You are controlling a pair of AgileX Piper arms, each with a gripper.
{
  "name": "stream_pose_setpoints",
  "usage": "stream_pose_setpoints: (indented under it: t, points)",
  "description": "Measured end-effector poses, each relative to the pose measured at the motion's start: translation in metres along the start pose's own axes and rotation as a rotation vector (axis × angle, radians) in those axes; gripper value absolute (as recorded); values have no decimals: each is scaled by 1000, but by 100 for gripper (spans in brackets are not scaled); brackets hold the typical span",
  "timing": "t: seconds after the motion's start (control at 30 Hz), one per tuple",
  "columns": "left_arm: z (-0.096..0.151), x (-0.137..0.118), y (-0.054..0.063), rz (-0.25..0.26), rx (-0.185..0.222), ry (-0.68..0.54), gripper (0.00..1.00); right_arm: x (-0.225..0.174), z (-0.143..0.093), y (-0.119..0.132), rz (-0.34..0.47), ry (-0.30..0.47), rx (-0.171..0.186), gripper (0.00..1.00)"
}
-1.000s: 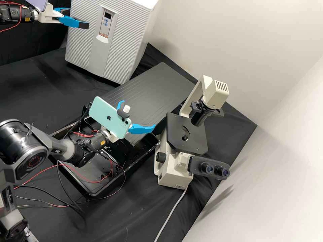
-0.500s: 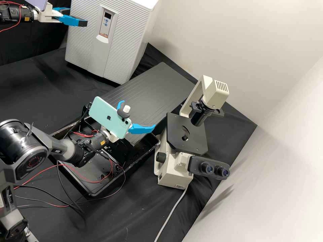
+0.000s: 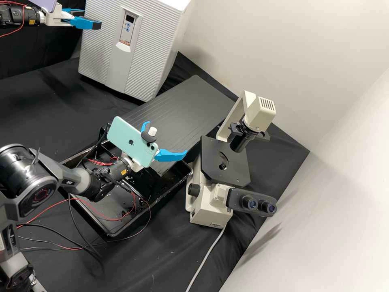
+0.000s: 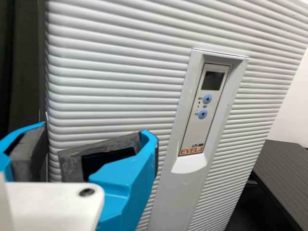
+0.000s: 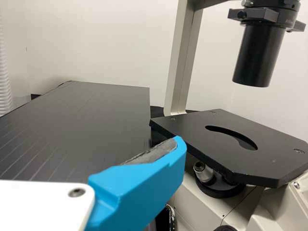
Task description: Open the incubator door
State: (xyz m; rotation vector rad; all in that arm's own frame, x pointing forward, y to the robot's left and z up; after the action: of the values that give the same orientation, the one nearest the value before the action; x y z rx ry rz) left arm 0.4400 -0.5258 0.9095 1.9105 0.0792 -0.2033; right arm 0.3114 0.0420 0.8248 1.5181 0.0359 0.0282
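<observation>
The large pale grey incubator (image 3: 164, 52) stood upright at the back of the black-draped tabletop (image 3: 44, 97), on the high view's left side. Its finely ribbed door (image 3: 97, 52) made up the front and looked shut; a light grey control panel (image 3: 128, 28) with a dark display and two blue buttons was set into it.

The left hand (image 3: 91, 18), white with two bright blue, dark-padded fingers, was at the door's side edge. It was unclenched, with a gap between its pads, and held nothing that could be made out; whether it touched the door, I could not tell.

The right hand (image 3: 166, 138), of the same make, was spread wide and empty, well apart from the incubator. A mint-green phone (image 3: 129, 140) was mounted on its arm, above a black rectangular tray (image 3: 109, 233).

A dark, grooved flat board (image 3: 190, 101) lay between the incubator and a cream microscope (image 3: 208, 215) with a black stage (image 3: 225, 174) and twin eyepieces (image 3: 259, 205). A pale cable (image 3: 204, 259) ran from the microscope across the black cloth.
</observation>
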Motion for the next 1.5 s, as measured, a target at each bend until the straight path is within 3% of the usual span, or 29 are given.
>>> stream_pose_setpoints:
  t: [0.93, 1.23, 1.5]
  points:
    - [0, -14, 2, -5, -6, 27, 0, 0, 0, 0, 0, 0, 0, 100]
    - [21, -21, 9, 55, 1, -147, 0, 0, 0, 0, 0, 0, 0, 100]
    - [20, -21, 7, 51, -1, -150, 0, 0, 0, 0, 0, 0, 0, 100]
